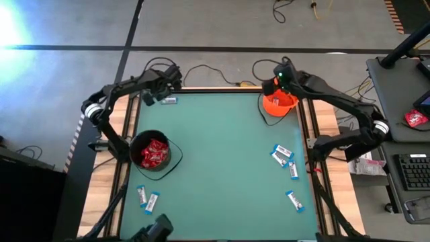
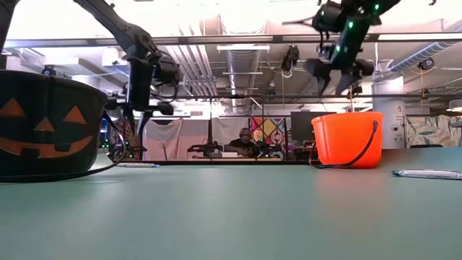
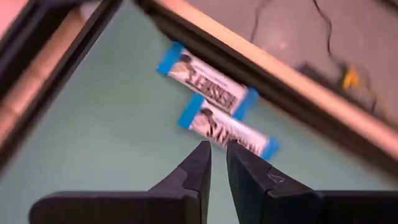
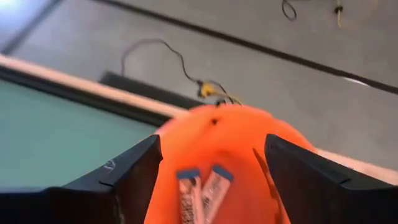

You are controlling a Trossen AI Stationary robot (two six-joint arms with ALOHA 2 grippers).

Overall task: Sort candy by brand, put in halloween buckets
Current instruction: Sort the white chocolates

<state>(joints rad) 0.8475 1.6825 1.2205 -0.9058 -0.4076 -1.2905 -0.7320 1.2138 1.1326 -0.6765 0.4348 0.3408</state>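
Right wrist view alone shows 2 bars (image 4: pixel 200 190) inside orange bucket (image 4: pixel 231 146), jaws apart; left jaws nearly together.

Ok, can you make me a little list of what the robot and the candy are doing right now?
Left gripper: above the table's far left corner, fingers nearly shut, holding nothing, over two white-and-blue bars
Right gripper: open above the orange bucket
Orange bucket: far right corner, two white-and-blue bars inside
Black bucket: left side, has red packets in it
Loose bars on the right: four on the green table
Loose bars near left: two
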